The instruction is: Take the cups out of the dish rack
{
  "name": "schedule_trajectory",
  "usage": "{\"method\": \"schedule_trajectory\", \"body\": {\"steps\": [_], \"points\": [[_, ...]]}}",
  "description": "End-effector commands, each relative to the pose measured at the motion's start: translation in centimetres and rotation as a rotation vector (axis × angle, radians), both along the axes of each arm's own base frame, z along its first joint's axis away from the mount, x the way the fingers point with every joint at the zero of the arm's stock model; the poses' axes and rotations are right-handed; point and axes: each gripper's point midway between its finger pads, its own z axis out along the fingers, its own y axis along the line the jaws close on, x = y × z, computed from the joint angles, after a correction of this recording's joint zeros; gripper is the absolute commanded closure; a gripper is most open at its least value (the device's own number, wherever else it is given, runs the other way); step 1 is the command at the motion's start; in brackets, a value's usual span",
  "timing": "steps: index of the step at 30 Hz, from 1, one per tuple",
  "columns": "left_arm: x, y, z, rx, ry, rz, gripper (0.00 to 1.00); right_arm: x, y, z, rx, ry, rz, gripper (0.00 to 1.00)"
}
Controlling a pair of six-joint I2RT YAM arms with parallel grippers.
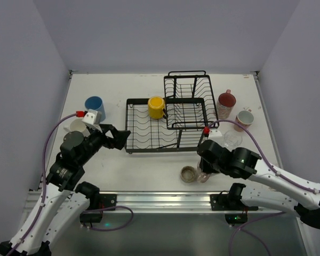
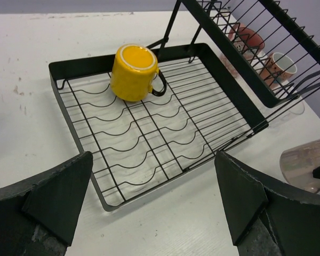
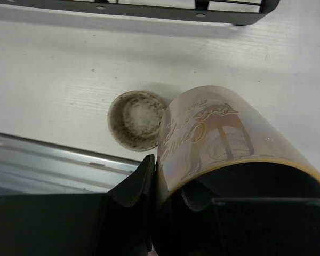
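The black wire dish rack [image 1: 144, 140] has a flat tray and a raised basket [image 1: 191, 101]. One yellow mug [image 1: 156, 107] lies bottom-up on the tray, also in the left wrist view [image 2: 134, 72]. My left gripper [image 1: 117, 137] is open and empty just off the tray's near left corner [image 2: 153, 162]. My right gripper [image 1: 204, 169] is shut on the rim of a pinkish mug with gold lettering [image 3: 213, 133], one finger inside and one outside. This mug is low over the table in front of the rack, beside a small speckled cup [image 3: 136, 120].
On the table stand a blue tumbler [image 1: 95, 106] and a white mug [image 1: 79, 127] at the left. A reddish mug [image 1: 226, 103], a pink mug [image 1: 244, 118] and a clear glass [image 1: 232, 140] stand at the right. A metal rail [image 1: 160, 200] runs along the near edge.
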Motion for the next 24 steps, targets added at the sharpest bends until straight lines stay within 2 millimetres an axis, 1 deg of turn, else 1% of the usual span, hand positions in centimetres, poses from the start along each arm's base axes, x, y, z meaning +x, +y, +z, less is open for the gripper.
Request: {"method": "schedule_trajectory", "body": {"steps": [1,2,4,5,8,10,13,15,16,17,18,19,20,21,22,23,24], "points": [[0.2,-0.1,-0.3,0.023,0.017,-0.009,0.00,2.3,-0.6,-0.6,-0.045,-0.077,-0.131,1.00],[0.2,-0.2,0.0,0.015,0.019,-0.012,0.00,2.4,-1.0,-1.7,-0.073,-0.066,-0.161,1.00],[0.1,-0.6,0.1,-0.012,0.039,-0.020,0.00,2.9,-1.3,-2.3,-0.076,-0.083,-0.210,1.00],[0.2,-0.8,0.3,-0.027,0.037,-0.024,0.00,2.9,-1.6,-3.1,-0.086,-0.075,-0.229,1.00],[0.6,-1.3,0.3,-0.056,0.057,-0.029,0.00,3.3,-1.4,-4.3,-0.055,-0.073,-0.266,1.00],[1.0,-1.7,0.1,-0.070,0.075,-0.038,0.00,3.7,-2.2,-5.1,-0.075,-0.080,-0.308,1.00],[1.5,-2.4,-0.1,-0.093,0.087,-0.049,0.00,4.1,-2.7,-6.0,-0.085,-0.090,-0.347,1.00],[1.9,-2.8,-0.7,-0.105,0.114,-0.057,0.00,4.6,-2.4,-6.3,-0.068,-0.095,-0.350,1.00],[2.2,-3.1,-0.5,-0.113,0.108,-0.061,0.00,4.6,-2.6,-6.7,-0.074,-0.092,-0.350,1.00],[2.5,-3.2,-0.9,-0.119,0.123,-0.054,0.00,4.7,-2.7,-6.9,-0.075,-0.090,-0.358,1.00],[3.0,-3.3,-1.8,-0.112,0.154,-0.044,0.00,4.7,-2.6,-6.9,-0.068,-0.088,-0.351,1.00],[3.5,-3.4,-2.1,-0.113,0.158,-0.037,0.00,4.9,-2.3,-7.0,-0.054,-0.095,-0.347,0.99],[3.9,-3.5,-2.6,-0.116,0.176,-0.028,0.00,5.0,-2.3,-6.9,-0.053,-0.099,-0.343,0.86],[4.5,-3.9,-3.6,-0.108,0.210,-0.025,0.00,5.0,-2.3,-6.7,-0.051,-0.106,-0.343,0.78],[4.9,-4.3,-3.6,-0.115,0.205,-0.029,0.00,5.1,-2.2,-6.5,-0.049,-0.111,-0.341,0.70],[5.1,-4.8,-3.9,-0.118,0.213,-0.035,0.00,5.1,-2.2,-6.4,-0.046,-0.114,-0.335,0.59],[6.0,-4.9,-4.9,-0.098,0.233,-0.010,0.00,5.1,-2.1,-6.1,-0.028,-0.119,-0.330,0.55]]}}
